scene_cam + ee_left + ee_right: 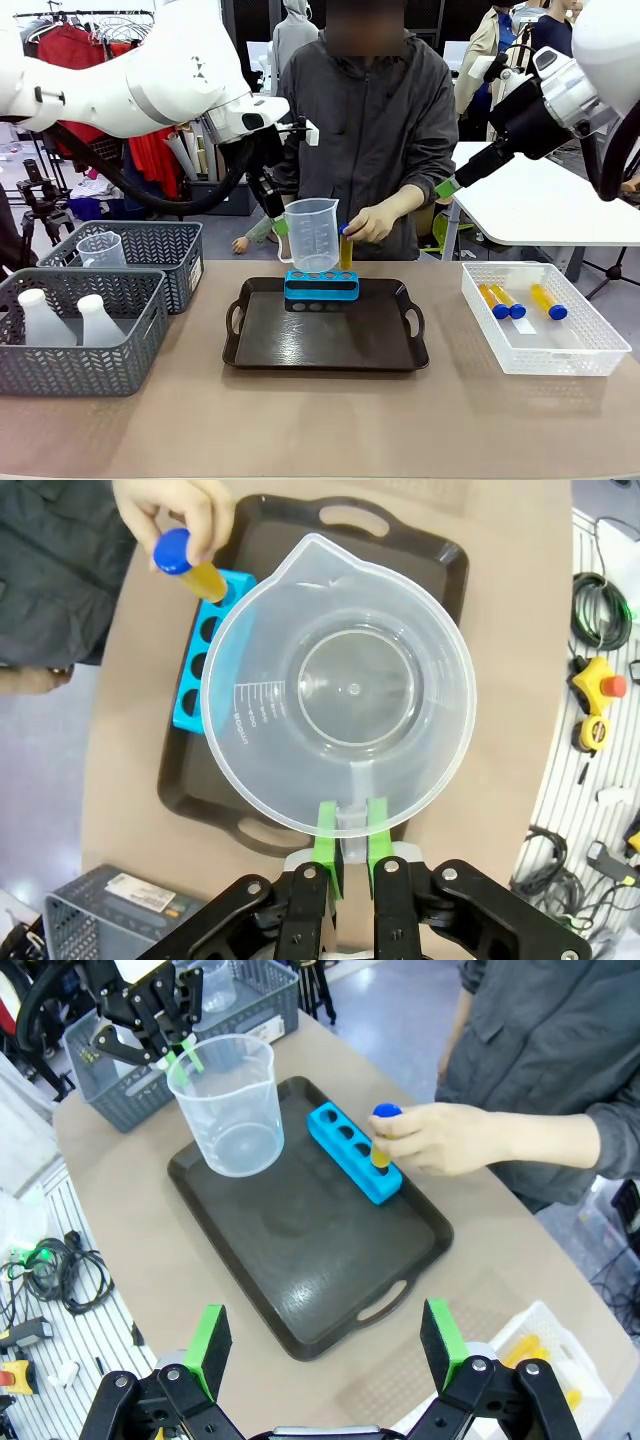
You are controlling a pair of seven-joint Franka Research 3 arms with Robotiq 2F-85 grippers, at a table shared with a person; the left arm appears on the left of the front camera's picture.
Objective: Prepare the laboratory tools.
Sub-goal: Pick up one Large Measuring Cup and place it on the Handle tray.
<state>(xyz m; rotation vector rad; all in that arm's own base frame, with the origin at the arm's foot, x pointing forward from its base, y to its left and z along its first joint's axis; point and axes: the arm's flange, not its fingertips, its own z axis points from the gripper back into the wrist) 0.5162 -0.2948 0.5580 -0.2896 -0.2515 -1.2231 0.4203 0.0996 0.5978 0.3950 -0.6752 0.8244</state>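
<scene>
Left gripper (pixel 350 825): its green-padded fingers (pixel 326 832) were clamped on the handle of the clear plastic measuring beaker (pixel 340 690), one pad on each side.
Beaker: it hung upright and empty straight ahead of the left fingers, off the surface, above the black handled tray (pixel 440 560).
Right gripper (pixel 323 1310): its fingers (pixel 210 1345) stood wide apart with nothing between them, raised well above the counter (pixel 320 430) at the tray's near side.
Tray: in the right wrist view it lay below and beyond the spread right fingers, flat on the counter.
Small blue four-hole rack (pixel 350 1150): it sat on the tray's far part, well beyond the right fingers and just past the beaker's rim from the left fingers.
Person's hand (pixel 440 1138): it gripped a yellow-filled test tube with a blue cap (pixel 383 1135), whose lower end met the rack's end hole; how deep it sat could not be told.
White plastic crate (pixel 540 340): it rested on the counter below the right fingers, holding three more capped yellow tubes (pixel 505 300) lying flat.
Grey mesh baskets (pixel 85 350): set well off to the outer side of the left fingers; the nearer one held two translucent white conical flasks (pixel 40 320), the farther one a second clear beaker (pixel 100 250).
</scene>
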